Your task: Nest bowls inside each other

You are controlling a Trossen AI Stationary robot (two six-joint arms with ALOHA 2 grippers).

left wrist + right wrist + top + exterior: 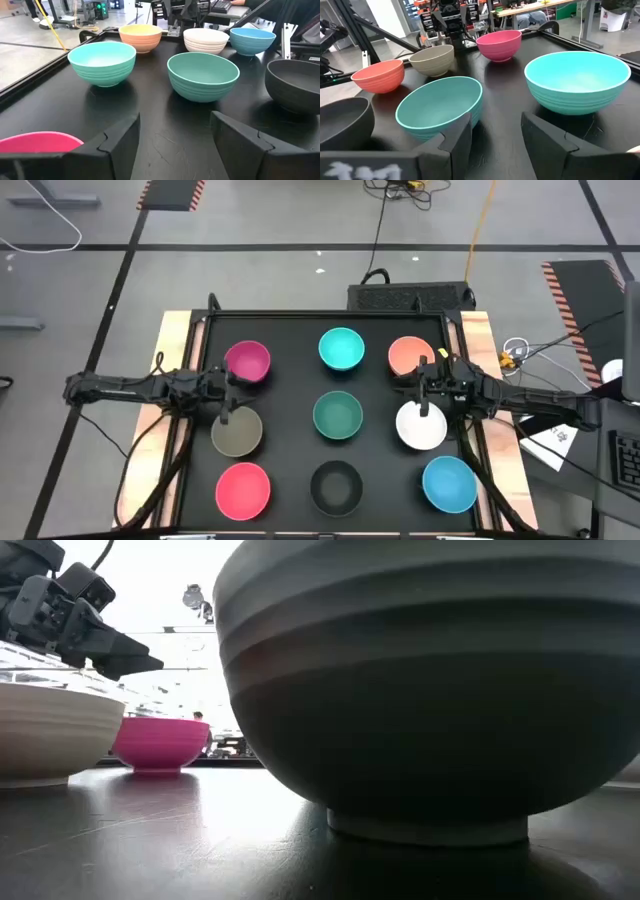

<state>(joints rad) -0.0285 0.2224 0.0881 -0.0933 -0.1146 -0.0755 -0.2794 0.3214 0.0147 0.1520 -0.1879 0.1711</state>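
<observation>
Nine bowls stand in three rows on the black tray (300, 395): magenta (248, 362), turquoise (341, 348) and salmon-orange (410, 355) at the far side. Olive-grey (237, 430), dark green (338, 416) and white (421, 425) are in the middle. Pink-red (243, 488), black (336, 486) and blue (449, 483) are nearest. My left gripper (175, 145) hovers open between the magenta (40, 141) and olive-grey bowls, pointing at the dark green bowl (202, 75). My right gripper (495, 140) hovers open between the salmon-orange and white bowls, with the dark green bowl (440, 107) in front of it.
The tray has a raised rim (200, 330) and lies on a wooden table (170, 340). Free strips of tray run between the rows of bowls. Cables and papers (550, 440) lie off the table's right side. In the low view the black bowl (420, 690) fills most of the picture.
</observation>
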